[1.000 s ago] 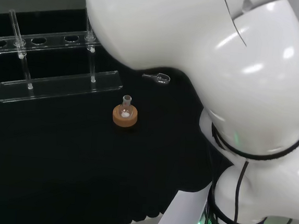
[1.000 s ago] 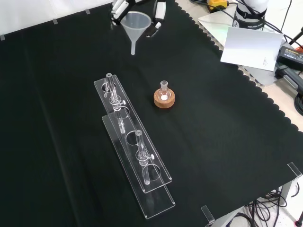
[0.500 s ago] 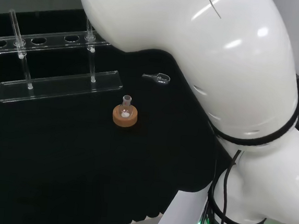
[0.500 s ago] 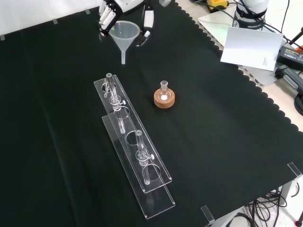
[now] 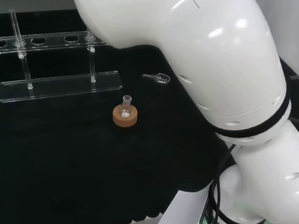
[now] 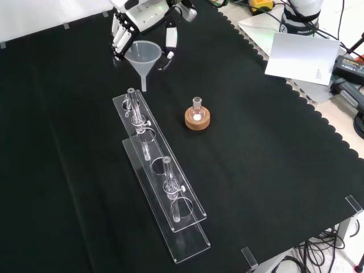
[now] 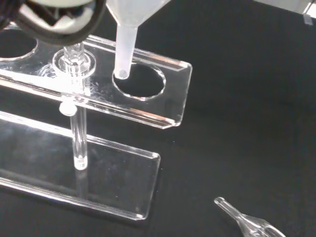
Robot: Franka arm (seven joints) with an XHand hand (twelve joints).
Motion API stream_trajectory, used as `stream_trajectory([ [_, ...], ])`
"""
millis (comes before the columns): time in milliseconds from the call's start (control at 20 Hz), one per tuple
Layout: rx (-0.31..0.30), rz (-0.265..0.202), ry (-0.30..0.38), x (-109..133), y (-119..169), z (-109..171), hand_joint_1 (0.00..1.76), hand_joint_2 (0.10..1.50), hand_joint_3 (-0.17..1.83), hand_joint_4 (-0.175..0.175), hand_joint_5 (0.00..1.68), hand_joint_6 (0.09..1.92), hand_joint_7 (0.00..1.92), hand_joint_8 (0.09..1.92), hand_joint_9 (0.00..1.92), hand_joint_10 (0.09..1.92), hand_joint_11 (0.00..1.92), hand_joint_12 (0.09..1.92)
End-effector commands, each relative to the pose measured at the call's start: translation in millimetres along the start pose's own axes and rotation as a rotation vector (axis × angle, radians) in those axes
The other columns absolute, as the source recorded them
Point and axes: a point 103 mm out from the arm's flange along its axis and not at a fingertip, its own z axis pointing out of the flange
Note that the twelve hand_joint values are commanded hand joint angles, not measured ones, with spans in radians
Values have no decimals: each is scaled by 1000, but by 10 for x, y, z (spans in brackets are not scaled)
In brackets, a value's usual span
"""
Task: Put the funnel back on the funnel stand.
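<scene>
In the front view my hand (image 6: 142, 23) comes in at the top left, its fingers curled round the rim of a translucent plastic funnel (image 6: 141, 58) that hangs stem down. The stem tip hovers just past the far end of the clear acrylic funnel stand (image 6: 162, 179). Seen from the wrist, the funnel stem (image 7: 123, 52) points down above the end hole (image 7: 139, 81) of the stand's top plate (image 7: 168, 106), still clear of it. In the head view the stand (image 5: 57, 85) lies at the back left.
A small flask on a cork ring (image 6: 197, 118) stands right of the stand in the front view, also the flask (image 5: 124, 115) mid-cloth in the head view. A small glass piece (image 5: 157, 78) lies on the cloth beyond it. White paper and cables lie off the cloth's right edge.
The hand has carried the funnel leftward and nearer in the front view, from the cloth's top edge to just above the stand's far end. The arm's big links have swung in the head view.
</scene>
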Motion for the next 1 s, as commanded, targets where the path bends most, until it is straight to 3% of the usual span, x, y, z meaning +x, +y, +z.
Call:
stream_trajectory([
  [50, -21, -25, -11, 132, 97, 35, 979, 715, 575, -24, 705, 635, 754, 659, 1361, 89, 1044, 937],
  [1000, -19, 31, -9, -68, 379, 307, 980, 715, 579, -23, 726, 641, 755, 662, 1367, 87, 1049, 934],
])
